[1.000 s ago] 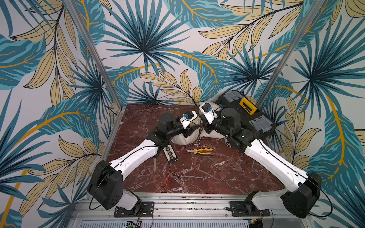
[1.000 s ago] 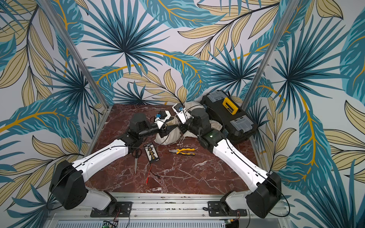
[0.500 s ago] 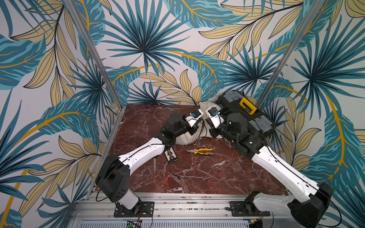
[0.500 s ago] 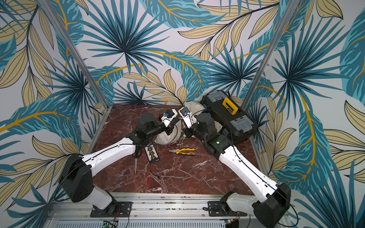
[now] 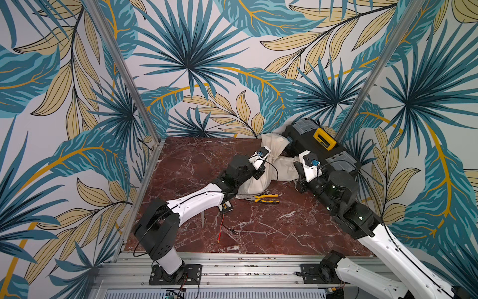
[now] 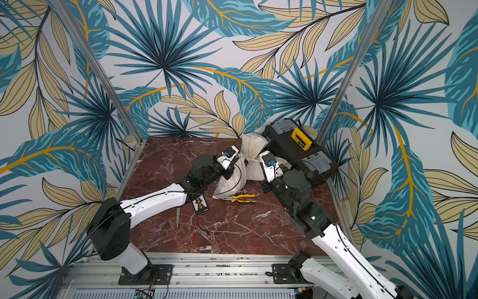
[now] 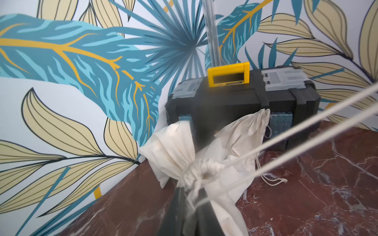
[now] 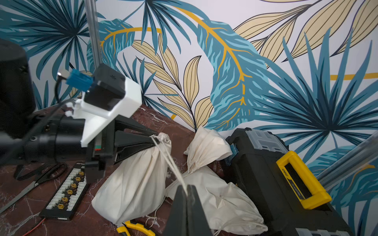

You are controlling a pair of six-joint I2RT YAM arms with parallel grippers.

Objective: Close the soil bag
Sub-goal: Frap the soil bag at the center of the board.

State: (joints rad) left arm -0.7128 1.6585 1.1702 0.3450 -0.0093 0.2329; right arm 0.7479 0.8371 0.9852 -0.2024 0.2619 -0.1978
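The left pincer (image 8: 153,140) was clamped on the gathered neck of the soil bag (image 8: 131,183), its dark fingers pinched together where the cloth puckered into a tight knot. The right pincer (image 8: 186,191) was closed hard on the drawstring (image 8: 169,163), which ran taut in two strands from the bag's neck to it. In both top views the two pincers stood apart, the string stretched between them. The soil bag stood on the marble table (image 5: 258,227) toward the back right. A second cream bag (image 8: 206,149) leaned at the wall and a third (image 8: 225,206) lay beside it, in front of the black toolbox (image 8: 266,173). Yellow-handled pliers (image 5: 266,198) lay just in front of the soil bag. A connector board (image 8: 65,194) and scissors (image 8: 30,186) lay by the left arm.
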